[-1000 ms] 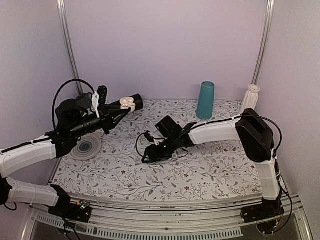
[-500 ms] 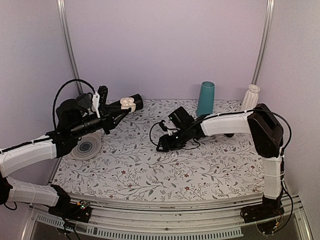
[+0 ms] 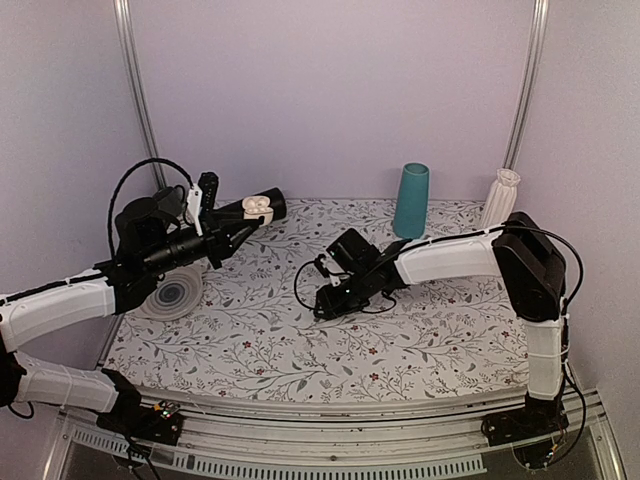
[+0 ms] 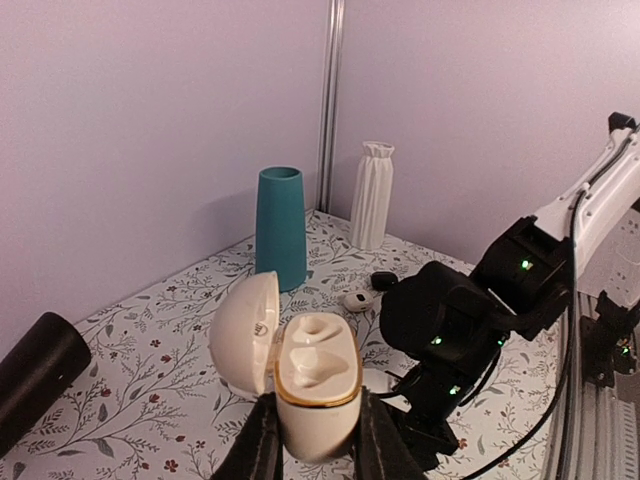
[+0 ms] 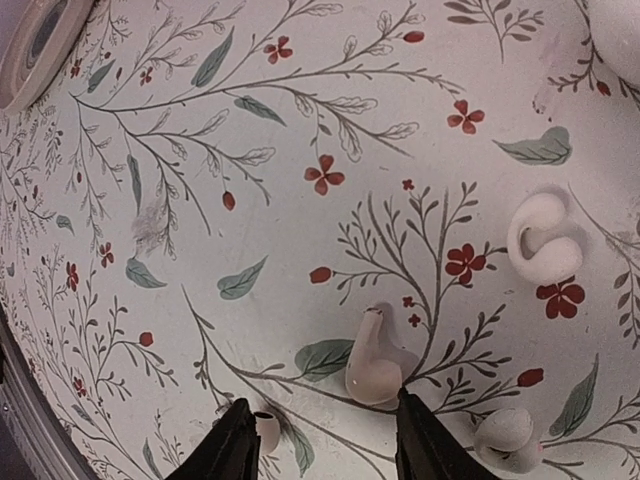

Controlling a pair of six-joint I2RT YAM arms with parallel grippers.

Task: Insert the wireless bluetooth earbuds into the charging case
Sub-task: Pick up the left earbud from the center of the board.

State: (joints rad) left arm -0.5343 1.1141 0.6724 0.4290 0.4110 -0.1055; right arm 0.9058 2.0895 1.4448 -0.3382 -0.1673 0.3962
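The left end effector (image 4: 312, 452) is clenched on the charging case (image 4: 316, 384), pinching its lower body from both sides and holding it in the air above the far-left corner of the desk (image 3: 250, 345). The case is hinged open, the lid (image 4: 243, 335) swung to one side and the two inner wells facing up. The right end effector (image 5: 326, 446) is lowered near the middle of the desk, released and grasping nothing. Its fingertips (image 5: 232, 446) stand apart on either side of a white earbud (image 5: 375, 366) that lies flat on the floral surface, just ahead of them and untouched. Another small white piece (image 5: 545, 240) lies nearby. A teal cup (image 3: 411, 200) and a white ribbed vase (image 3: 500, 195) stand upright along the far edge toward the right corner.
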